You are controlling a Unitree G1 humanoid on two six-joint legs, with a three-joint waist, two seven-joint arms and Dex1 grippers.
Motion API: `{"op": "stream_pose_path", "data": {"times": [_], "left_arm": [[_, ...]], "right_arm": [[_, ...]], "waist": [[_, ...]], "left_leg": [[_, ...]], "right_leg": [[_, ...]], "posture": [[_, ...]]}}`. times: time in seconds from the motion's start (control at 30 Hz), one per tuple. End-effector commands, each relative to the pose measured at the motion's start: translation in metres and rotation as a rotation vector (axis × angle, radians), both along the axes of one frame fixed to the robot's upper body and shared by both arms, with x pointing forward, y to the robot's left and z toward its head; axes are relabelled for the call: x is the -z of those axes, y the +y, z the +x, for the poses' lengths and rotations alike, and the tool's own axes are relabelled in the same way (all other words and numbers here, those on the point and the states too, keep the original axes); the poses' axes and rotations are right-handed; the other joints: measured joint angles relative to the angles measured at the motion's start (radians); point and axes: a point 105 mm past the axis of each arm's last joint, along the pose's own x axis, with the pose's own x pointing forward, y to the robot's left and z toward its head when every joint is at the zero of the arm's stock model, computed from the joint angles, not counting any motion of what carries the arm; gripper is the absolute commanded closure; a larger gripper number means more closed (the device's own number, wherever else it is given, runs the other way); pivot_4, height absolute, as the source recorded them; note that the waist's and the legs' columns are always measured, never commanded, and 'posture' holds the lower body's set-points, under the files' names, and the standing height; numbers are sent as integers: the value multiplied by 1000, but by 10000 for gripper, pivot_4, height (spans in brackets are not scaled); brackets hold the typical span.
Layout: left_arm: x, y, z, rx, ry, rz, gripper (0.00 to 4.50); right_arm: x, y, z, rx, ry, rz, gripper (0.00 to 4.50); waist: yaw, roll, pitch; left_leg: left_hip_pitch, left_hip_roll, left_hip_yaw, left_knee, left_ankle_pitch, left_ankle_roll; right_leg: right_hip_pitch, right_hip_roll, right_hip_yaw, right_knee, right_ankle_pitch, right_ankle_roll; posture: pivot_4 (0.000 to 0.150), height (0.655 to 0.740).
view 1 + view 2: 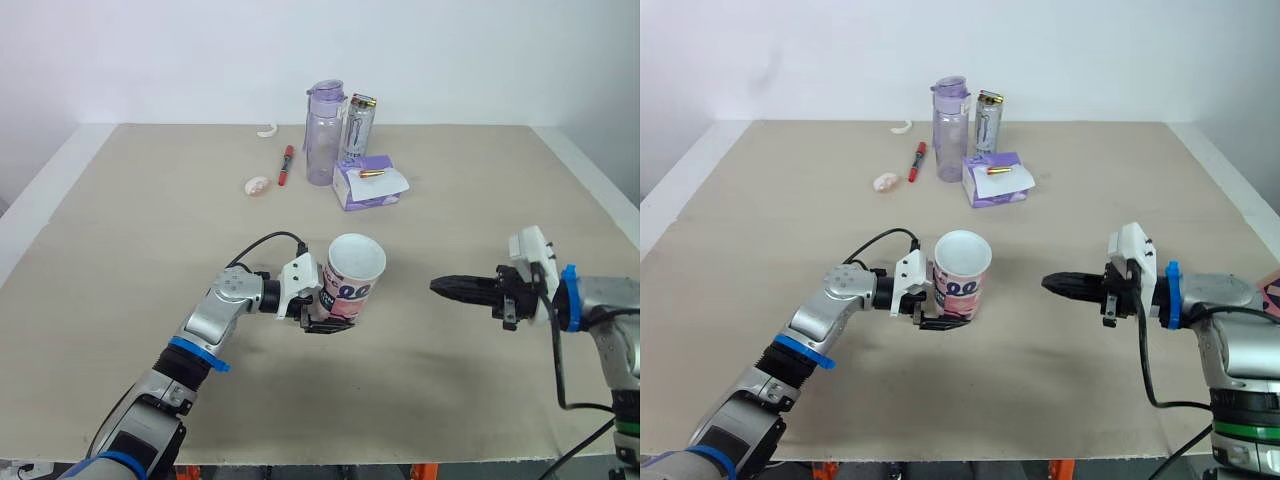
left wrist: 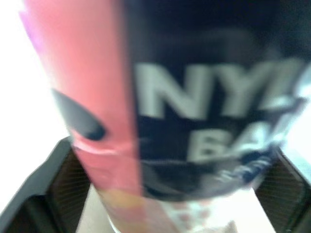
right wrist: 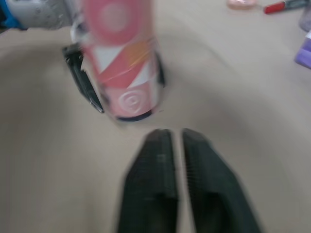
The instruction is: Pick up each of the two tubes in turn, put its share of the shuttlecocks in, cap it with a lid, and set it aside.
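holds the tube [image 1: 350,288] in the left gripper [image 1: 330,320] near the middle of the table [image 1: 150,230], black fingers clenched on either side of its lower part. shows the tube's open white mouth on top, leaning a little toward the robot's right, with pink, white and dark blue on the wall and large pale letters in the left wrist view. cannot tell whether the base touches the table. points the right gripper [image 1: 438,287] at the tube from the robot's right, well apart from it, fingers pressed together on nothing. finds at the far side a purple bottle [image 1: 323,135], a can [image 1: 358,130] just beside it, a purple packet [image 1: 368,188] in front of both, and a red pen [image 1: 286,165] and a small pink thing [image 1: 257,186] to their left.
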Motion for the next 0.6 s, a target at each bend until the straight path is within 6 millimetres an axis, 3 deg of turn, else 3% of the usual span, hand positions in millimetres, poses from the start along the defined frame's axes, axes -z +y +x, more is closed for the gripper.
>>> {"op": "stream_pose_path", "data": {"times": [0.03, 0.27, 0.47, 0.6], "left_arm": [[-17, 23, -6, 9, -78, -14, 0], [-9, 56, -5, -86, -80, 30, 0], [-10, 66, -16, -133, -76, 4, 0], [-9, 66, -21, -138, -70, 4, 0]], "right_arm": [[-7, 25, 11, -10, -113, 39, 585], [-3, 52, 21, -34, -146, 87, 585], [2, 77, 20, -81, -155, 100, 585], [5, 81, 19, -101, -149, 97, 585]], "waist": [[-1, 0, 0], [1, 0, 0], [8, -1, 1], [10, 0, 1]], "left_leg": [[0, 0, 0, 0, 0, 0], [0, 1, -1, -1, 0, 0], [0, 1, 0, 0, 0, 0], [0, 2, 0, 0, 0, 0]], "right_leg": [[0, 0, 0, 0, 0, 0], [0, 1, -1, 0, 1, 2], [0, 1, -1, 0, 1, 2], [0, 1, -1, 1, 1, 2]], "posture": [[1500, 7400], [1500, 7400], [1500, 7400], [1500, 7400]]}}
